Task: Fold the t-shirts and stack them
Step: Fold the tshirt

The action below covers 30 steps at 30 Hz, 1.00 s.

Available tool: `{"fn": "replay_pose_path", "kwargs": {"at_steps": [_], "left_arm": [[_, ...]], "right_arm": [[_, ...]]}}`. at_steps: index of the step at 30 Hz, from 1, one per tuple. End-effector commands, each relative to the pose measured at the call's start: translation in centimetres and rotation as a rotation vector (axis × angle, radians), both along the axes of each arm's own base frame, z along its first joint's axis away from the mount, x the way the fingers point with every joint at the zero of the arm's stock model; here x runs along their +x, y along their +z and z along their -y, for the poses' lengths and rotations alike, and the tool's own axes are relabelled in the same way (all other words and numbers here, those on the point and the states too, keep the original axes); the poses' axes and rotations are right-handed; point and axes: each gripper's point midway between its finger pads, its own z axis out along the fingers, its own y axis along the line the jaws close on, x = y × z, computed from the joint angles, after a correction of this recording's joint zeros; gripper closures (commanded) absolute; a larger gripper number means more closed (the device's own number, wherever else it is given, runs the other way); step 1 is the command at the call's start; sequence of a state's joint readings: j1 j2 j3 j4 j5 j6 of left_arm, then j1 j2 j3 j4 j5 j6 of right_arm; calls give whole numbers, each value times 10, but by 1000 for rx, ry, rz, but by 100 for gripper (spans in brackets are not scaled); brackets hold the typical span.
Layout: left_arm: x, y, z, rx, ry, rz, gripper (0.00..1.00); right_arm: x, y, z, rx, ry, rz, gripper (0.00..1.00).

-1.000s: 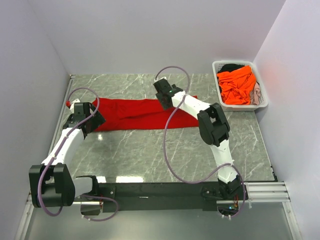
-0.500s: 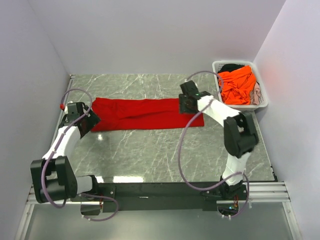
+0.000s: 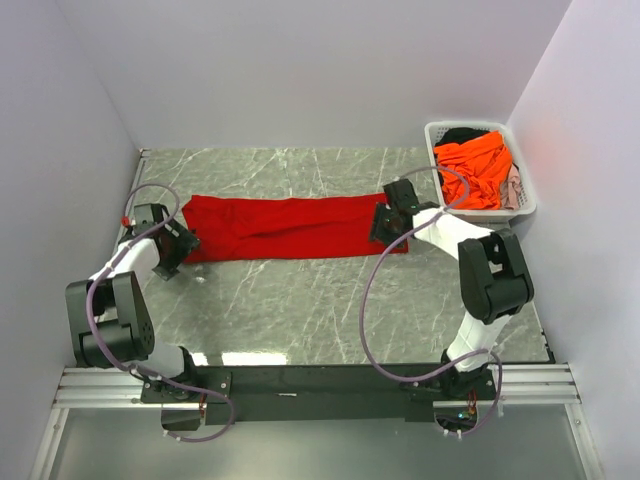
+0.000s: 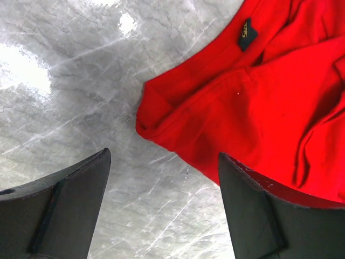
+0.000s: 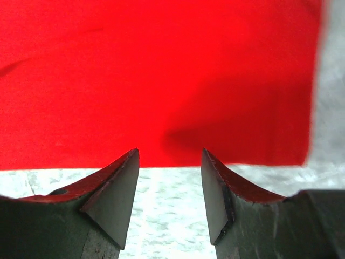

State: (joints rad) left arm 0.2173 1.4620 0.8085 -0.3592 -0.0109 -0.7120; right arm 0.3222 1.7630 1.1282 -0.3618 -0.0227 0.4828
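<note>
On the marble table (image 3: 300,310), just toward 12 o'clock of centre: red t-shirt (image 3: 290,228), laid as a long band, both ends attended.

Band ran from 9 to 3 o'clock. Left gripper (image 3: 172,245) at the 9 o'clock end, jaws wide apart, holding nothing; rumpled edge just ahead of its fingers (image 4: 64,199), toward 1 o'clock. Right gripper (image 3: 385,222) at the 3 o'clock end, jaws partly apart, empty; straight hem just beyond the tips at 12 o'clock. Recommended handling: pinch every layer near each end, evenly, before folding. Orange t-shirt (image 3: 475,170) in basket (image 3: 430,140), 2 o'clock.
</note>
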Motion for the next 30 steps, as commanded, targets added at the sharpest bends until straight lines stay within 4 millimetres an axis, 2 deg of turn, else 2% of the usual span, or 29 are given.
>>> {"fn": "replay_pose_path", "kwargs": {"at_steps": [1,3,4,5,7,8,10,11,18,20,30], "left_arm": [[17,20,-4,-16,31,81,14],[16,24,-7,-17,50,100,14],[13,22,-11,-26,70,101,13],[12,21,-13,-32,81,104,13],[8,19,-17,-47,103,113,13],[7,17,-17,-57,106,114,13],[6,13,-15,-91,112,114,13],[8,13,-14,-98,110,125,13],[13,3,-9,-155,110,124,14],[14,1,-8,-165,112,122,15],[17,-6,-9,-166,110,110,23]], "right_arm": [[5,21,5,172,-148,40,43],[-7,10,12,189,-199,10,43],[-7,14,14,217,-244,18,43],[-15,5,23,222,-280,-4,42],[-16,9,30,248,-346,22,41],[-22,2,39,248,-383,13,39],[-21,3,46,283,-440,31,37],[-25,-2,50,291,-460,21,36],[-18,-16,69,386,-606,17,34],[-15,-22,67,406,-616,6,35],[-5,-23,73,408,-655,0,45]]}}
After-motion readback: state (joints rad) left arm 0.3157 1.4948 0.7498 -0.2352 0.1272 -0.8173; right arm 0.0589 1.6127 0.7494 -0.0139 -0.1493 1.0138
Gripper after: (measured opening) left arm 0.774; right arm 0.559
